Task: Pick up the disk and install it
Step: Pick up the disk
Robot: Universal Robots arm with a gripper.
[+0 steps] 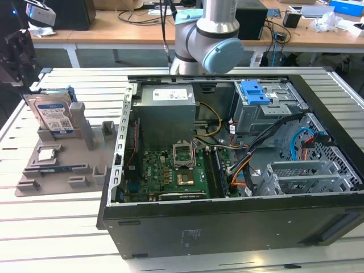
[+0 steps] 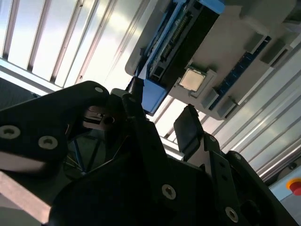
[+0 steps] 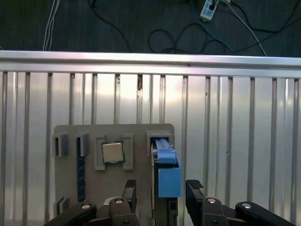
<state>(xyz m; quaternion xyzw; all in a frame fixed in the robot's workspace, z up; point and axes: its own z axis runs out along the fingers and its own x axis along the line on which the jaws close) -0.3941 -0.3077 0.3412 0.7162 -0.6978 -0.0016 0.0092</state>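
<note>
The gripper (image 3: 162, 186) is nearest the lens in both wrist views. Its two black fingers (image 3: 130, 193) are spread apart, one on each side of the disk (image 3: 168, 176). A gap shows between each finger and the blue rail, so nothing is gripped. The finger roots are cut off by the frame edge.

The disk stands on edge in a slot at one end of a grey tray (image 3: 106, 181). In the first wrist view only its thin edge and blue rail show. In the exterior view its labelled face shows, with its lower part hidden behind the tray's posts. One square chip (image 3: 113, 152) lies flat in a pocket beside the disk. One blue memory stick (image 3: 81, 174) lies in a groove farther along.

The tray rests on a slatted metal table (image 3: 244, 141). Beyond the table's edge is a dark floor (image 3: 117, 23) with one power strip (image 3: 207, 8).

To the exterior view's right of the tray lies one open black case (image 1: 227, 227), its board and wiring exposed. One bare blue bracket (image 1: 254, 92) sits in the far bay. The arm (image 1: 207, 34) rises behind the case, its top cut off. Wooden desks (image 1: 102, 31) run along the back of the room.
</note>
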